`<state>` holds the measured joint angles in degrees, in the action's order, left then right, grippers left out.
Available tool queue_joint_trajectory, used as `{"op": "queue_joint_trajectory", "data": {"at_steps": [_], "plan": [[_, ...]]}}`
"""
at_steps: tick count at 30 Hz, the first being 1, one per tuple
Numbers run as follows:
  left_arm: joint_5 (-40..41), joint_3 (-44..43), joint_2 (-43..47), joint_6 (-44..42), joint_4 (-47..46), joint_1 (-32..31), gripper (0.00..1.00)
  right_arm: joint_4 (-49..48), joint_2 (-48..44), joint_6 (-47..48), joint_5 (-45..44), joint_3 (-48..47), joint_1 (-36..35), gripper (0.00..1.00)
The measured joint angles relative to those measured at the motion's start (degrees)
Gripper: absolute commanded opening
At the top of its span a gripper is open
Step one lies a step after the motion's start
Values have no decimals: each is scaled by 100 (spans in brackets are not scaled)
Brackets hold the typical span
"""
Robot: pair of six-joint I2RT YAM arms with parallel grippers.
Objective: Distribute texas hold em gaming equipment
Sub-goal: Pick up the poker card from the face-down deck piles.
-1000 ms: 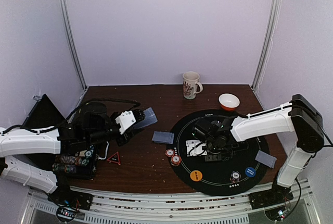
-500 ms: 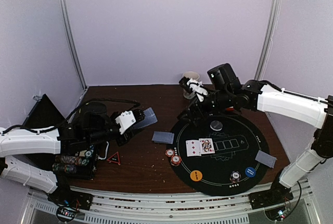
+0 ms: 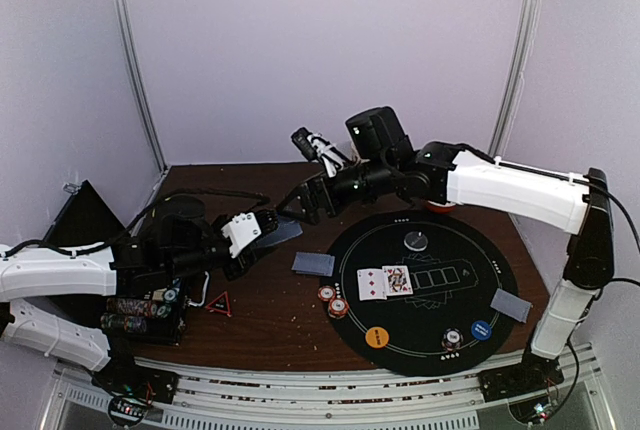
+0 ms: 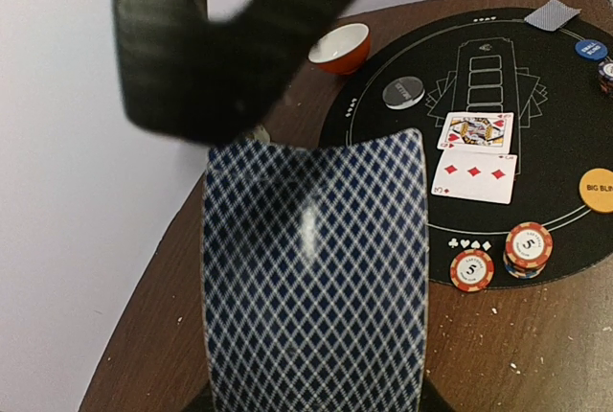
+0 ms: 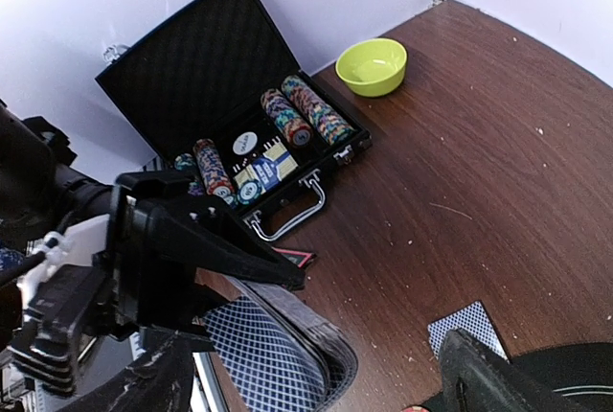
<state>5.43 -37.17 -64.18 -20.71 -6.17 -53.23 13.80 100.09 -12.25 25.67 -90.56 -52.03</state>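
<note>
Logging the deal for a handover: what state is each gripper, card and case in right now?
Left gripper: shut on the card deck.
Right gripper: open.
Chip case: lid open.
Two cards on the mat: face up.
Card left of the mat: face down.
Card at the mat's right edge: face down.

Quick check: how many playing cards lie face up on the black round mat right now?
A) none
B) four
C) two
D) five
C: a white diamonds card and a white court card lie face up, side by side, on the black round mat.
</note>
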Motion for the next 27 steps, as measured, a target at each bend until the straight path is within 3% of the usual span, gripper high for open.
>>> {"op": "queue_joint_trajectory", "data": {"at_steps": [5,9,14,19,27], "plan": [[17,0,0,0,-2,0,41,332,262,216,-120,-146,-63,84],[20,0,0,0,-2,0,41,623,472,404,-282,-302,-74,68],[39,0,0,0,17,0,40,922,625,470,-463,-566,-79,57],[59,0,0,0,7,0,40,1158,616,573,-629,-706,-101,37],[81,0,-9,0,24,0,41,1443,595,654,-640,-796,-103,14]]}}
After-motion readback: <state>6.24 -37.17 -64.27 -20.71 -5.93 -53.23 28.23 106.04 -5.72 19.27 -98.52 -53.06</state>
